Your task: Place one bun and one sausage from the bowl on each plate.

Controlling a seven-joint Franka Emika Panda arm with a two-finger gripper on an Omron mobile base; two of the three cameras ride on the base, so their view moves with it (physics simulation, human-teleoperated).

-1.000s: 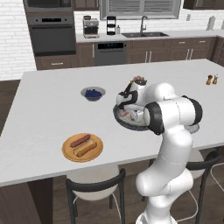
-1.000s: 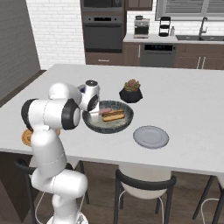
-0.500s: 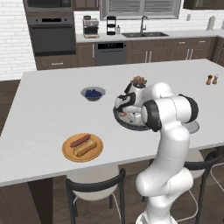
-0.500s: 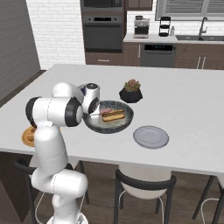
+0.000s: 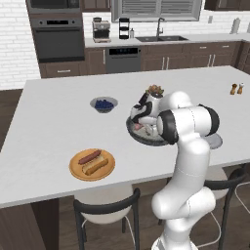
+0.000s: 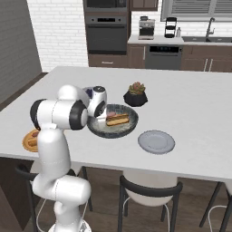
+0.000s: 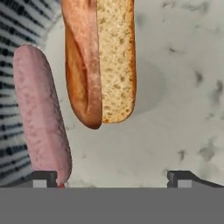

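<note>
The wide dark bowl [image 5: 138, 136] [image 6: 100, 132] sits mid-counter with a split bun [image 6: 118, 119] [image 7: 105, 61] and a pink sausage [image 7: 41, 113] lying on its pale speckled inside [image 7: 175, 109]. My gripper [image 7: 113, 179] [image 5: 142, 124] [image 6: 102, 118] hangs open just over the bowl, pointing down. One of its fingertips [image 7: 43, 178] stands by the sausage's near end, and nothing is between them. The orange-tan plate [image 5: 75, 171] [image 6: 27, 144] carries a sausage [image 5: 89, 157] and a bun [image 5: 95, 166]. The pale grey plate [image 6: 156, 142] [image 5: 215, 141] lies bare, partly behind my arm in the left base view.
A small grey bowl of blueberries [image 5: 103, 104] stands left of the big bowl. A black pot with a succulent [image 6: 136, 94] [image 5: 155, 90] is just behind it. Two shakers [image 5: 237, 89] stand at the far right. Stools [image 6: 149, 190] line the counter's near edge.
My hand has dropped a little closer to the bowl. The jaws have stayed open, and the food has not moved.
</note>
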